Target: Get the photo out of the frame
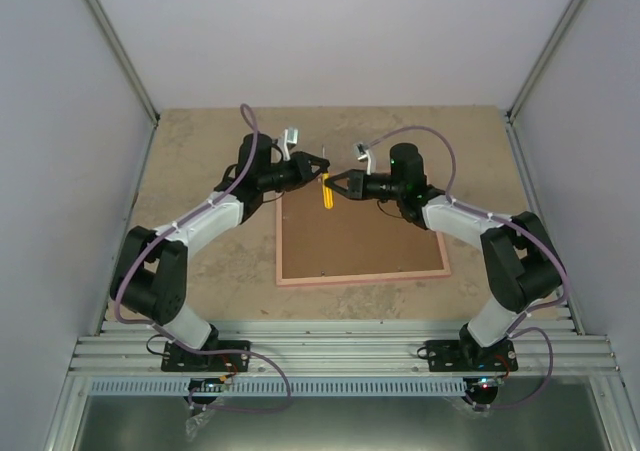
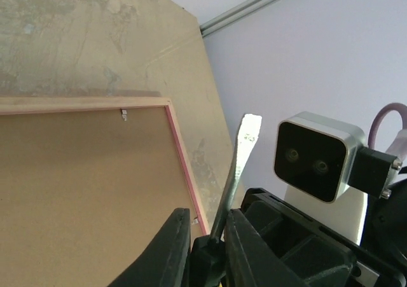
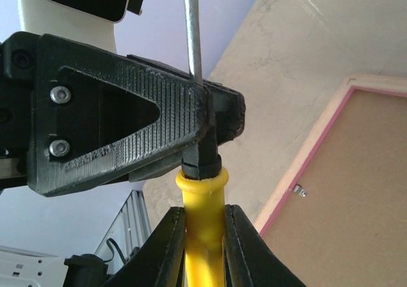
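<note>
Above the far edge of the frame (image 1: 360, 246), the 2 grippers meet on 1 screwdriver (image 1: 326, 193). The right gripper (image 3: 203, 214) is closed tight on its yellow handle. The left gripper (image 2: 208, 226) is closing on the metal shaft by the black collar. The frame lies back-up on the table (image 1: 200, 171), brown board showing. The photo shows in none of the 3 views and is probably face-down beneath the board.

Left end effector (image 2: 210, 233) closes on screwdriver (image 2: 247, 134) beside frame (image 2: 180, 144).
</note>
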Action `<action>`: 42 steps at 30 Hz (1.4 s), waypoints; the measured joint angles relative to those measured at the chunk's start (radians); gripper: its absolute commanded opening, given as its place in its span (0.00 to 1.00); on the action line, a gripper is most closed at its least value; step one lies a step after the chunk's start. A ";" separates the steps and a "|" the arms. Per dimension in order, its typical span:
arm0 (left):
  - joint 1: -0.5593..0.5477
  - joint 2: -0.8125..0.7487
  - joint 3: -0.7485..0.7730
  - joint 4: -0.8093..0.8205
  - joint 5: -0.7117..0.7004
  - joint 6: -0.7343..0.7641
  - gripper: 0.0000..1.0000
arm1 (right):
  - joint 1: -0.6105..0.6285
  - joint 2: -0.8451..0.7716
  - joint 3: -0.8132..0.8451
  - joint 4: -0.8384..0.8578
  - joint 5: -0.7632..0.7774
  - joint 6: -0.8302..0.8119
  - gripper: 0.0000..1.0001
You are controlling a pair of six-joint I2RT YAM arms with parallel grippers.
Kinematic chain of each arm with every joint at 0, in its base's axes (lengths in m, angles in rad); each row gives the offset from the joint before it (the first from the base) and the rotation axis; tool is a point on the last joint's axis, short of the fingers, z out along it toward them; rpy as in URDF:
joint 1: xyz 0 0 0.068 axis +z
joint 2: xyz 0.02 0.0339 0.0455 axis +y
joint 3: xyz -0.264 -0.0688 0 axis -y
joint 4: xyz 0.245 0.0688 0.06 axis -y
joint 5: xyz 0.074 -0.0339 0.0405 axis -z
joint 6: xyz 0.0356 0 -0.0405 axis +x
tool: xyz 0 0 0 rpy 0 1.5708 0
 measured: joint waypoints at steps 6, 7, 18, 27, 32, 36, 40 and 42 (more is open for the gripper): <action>0.011 0.000 -0.006 0.016 -0.007 -0.026 0.00 | -0.002 0.001 0.024 -0.035 0.010 -0.019 0.01; 0.011 0.000 -0.008 0.019 -0.010 -0.034 0.00 | -0.002 0.001 0.026 -0.040 0.011 -0.023 0.04; 0.009 -0.105 -0.090 -0.002 -0.126 -0.212 0.00 | 0.031 -0.057 0.063 -0.186 0.072 -0.240 0.45; 0.019 -0.166 -0.125 -0.069 -0.200 -0.395 0.00 | 0.116 -0.180 0.053 -0.275 0.254 -0.485 0.71; 0.022 -0.179 -0.114 -0.165 -0.235 -0.424 0.00 | 0.195 -0.266 0.011 -0.278 0.404 -0.680 0.72; 0.022 -0.179 -0.099 -0.223 -0.242 -0.444 0.00 | 0.254 -0.280 -0.004 -0.281 0.529 -0.816 0.71; 0.022 -0.179 -0.087 -0.268 -0.243 -0.460 0.00 | 0.312 -0.277 -0.028 -0.282 0.645 -0.935 0.67; 0.022 -0.179 -0.082 -0.287 -0.243 -0.463 0.00 | 0.332 -0.268 -0.029 -0.282 0.683 -0.975 0.65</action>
